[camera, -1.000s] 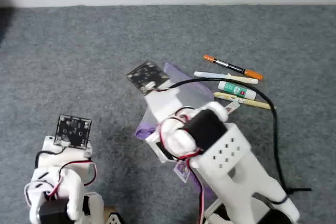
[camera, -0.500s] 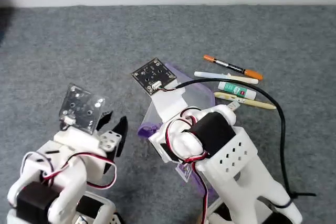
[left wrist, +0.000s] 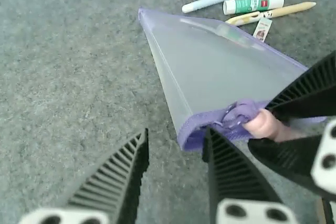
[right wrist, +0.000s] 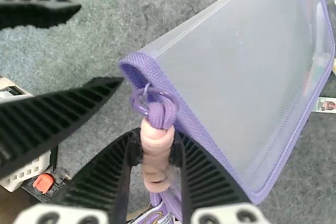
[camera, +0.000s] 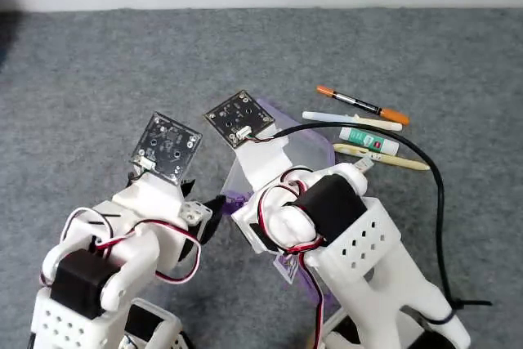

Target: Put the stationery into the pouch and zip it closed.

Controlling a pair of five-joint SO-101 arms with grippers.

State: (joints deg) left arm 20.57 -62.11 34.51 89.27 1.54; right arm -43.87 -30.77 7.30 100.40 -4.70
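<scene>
On grey felt (left wrist: 63, 77), translucent purple-edged pouch (left wrist: 220, 72)

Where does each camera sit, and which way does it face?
High view: fixed above the table, looking down on left arm, right arm, pouch and pens.
Left wrist view: on the left arm, facing the pouch; its open left gripper shows.
Right wrist view: on the right arm, facing the zip pull in the right gripper.
Shared: both wrist views show pouch and zip pull.
</scene>
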